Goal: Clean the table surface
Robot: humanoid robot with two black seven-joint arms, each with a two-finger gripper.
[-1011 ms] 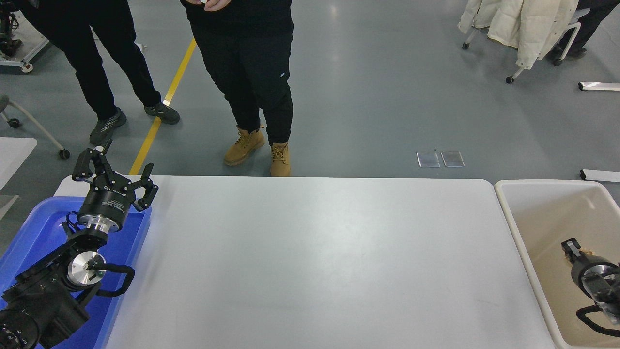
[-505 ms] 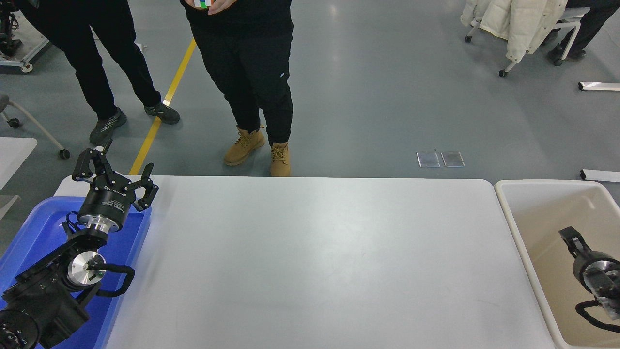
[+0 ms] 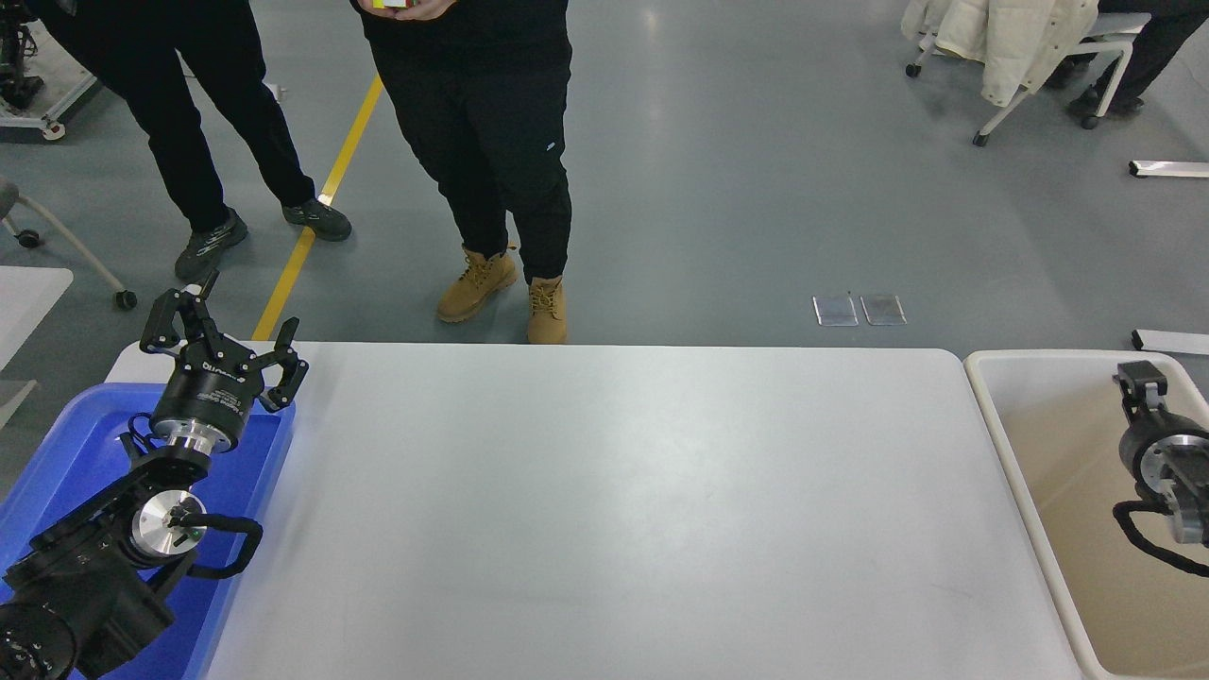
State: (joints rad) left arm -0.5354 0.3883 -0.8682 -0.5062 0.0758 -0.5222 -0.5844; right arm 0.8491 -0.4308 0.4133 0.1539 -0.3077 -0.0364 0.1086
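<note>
Head view: the table surface, white and smooth, fills the middle of the picture between a blue tray at its left end and a beige bin at its right. The left gripper is parked over the tray's far corner with its fingers spread wide. The right gripper hangs over the bin's pale floor, and I cannot tell how its fingers stand; two people stand beyond the far edge.

Grey floor, yellow line, wheeled chair.
</note>
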